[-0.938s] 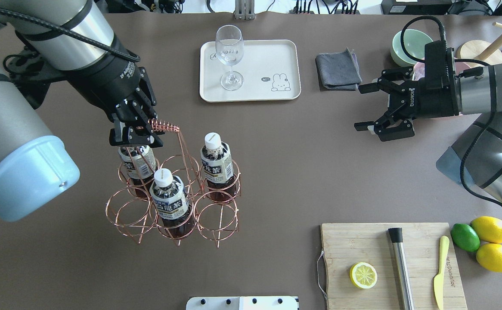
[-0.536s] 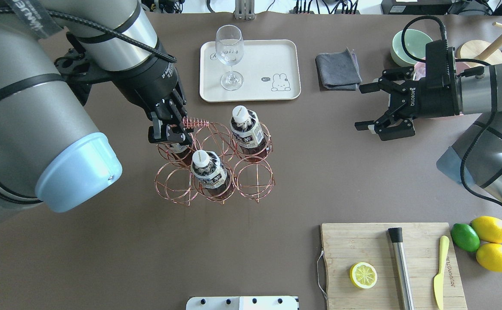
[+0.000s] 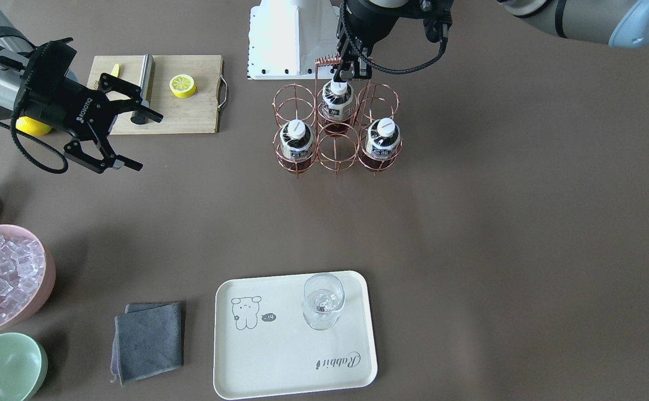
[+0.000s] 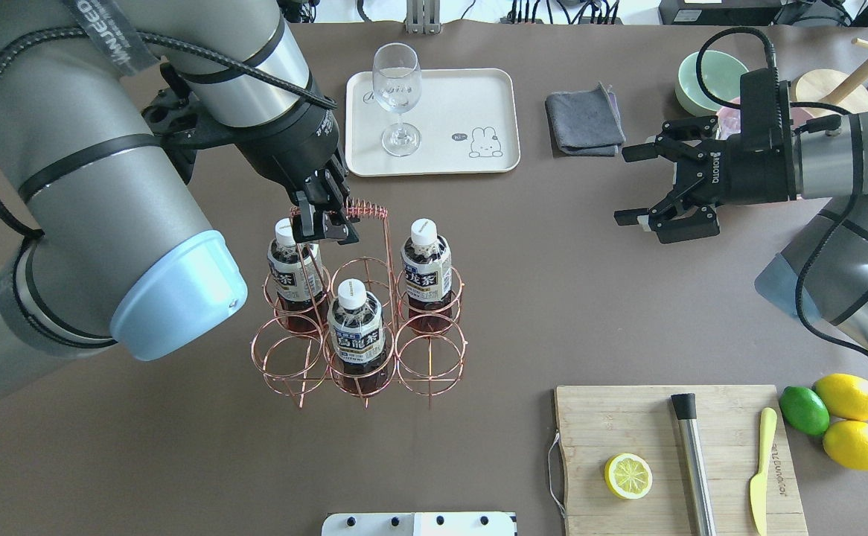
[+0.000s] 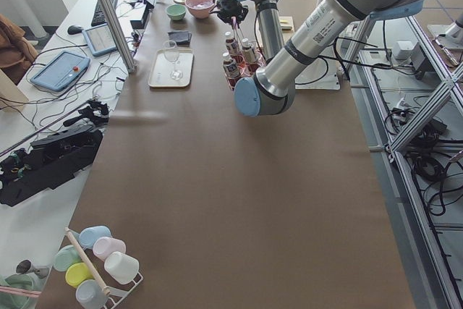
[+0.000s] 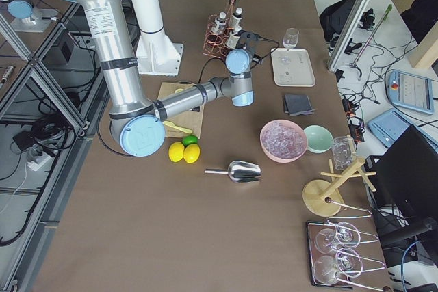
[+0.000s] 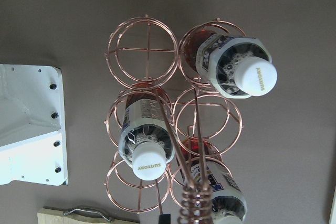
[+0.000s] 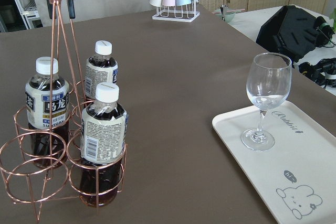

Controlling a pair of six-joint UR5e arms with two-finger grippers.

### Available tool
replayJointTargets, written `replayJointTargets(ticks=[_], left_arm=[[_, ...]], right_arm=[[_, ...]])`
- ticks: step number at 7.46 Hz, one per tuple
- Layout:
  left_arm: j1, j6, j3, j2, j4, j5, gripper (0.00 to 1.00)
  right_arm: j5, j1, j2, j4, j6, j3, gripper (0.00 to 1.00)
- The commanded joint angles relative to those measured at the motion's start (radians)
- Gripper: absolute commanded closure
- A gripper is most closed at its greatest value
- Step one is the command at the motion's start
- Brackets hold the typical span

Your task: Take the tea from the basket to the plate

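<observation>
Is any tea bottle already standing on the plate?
No, the plate holds only a wine glass; all three tea bottles are in the basket.

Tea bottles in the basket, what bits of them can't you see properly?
- Overhead view: the left gripper hides where its jaws pinch the basket handle.
- Left wrist view: the nearest tea bottle is cut off by the bottom edge, so its cap is only partly seen.
- Exterior left view: the bottles are too small to read, and the left arm covers part of the basket.
</observation>
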Motion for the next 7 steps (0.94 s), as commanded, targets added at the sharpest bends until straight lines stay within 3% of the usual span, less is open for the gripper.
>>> replayJointTargets(ticks=[1, 4, 7], left_arm=[[0.002, -0.009, 0.043, -0.023, -0.025, 0.018, 1.00], [0.103, -0.090, 0.045, -0.020, -0.087, 0.110, 1.00], [0.125, -0.095, 0.037, -0.017, -0.091, 0.136, 1.00]], right_arm=[[0.001, 0.002, 0.001, 0.007, 0.008, -0.001, 0.00], [-0.024, 0.000, 0.002, 0.136, 0.027, -0.077, 0.00], [-0.037, 0.000, 0.018, 0.166, 0.067, -0.082, 0.00]])
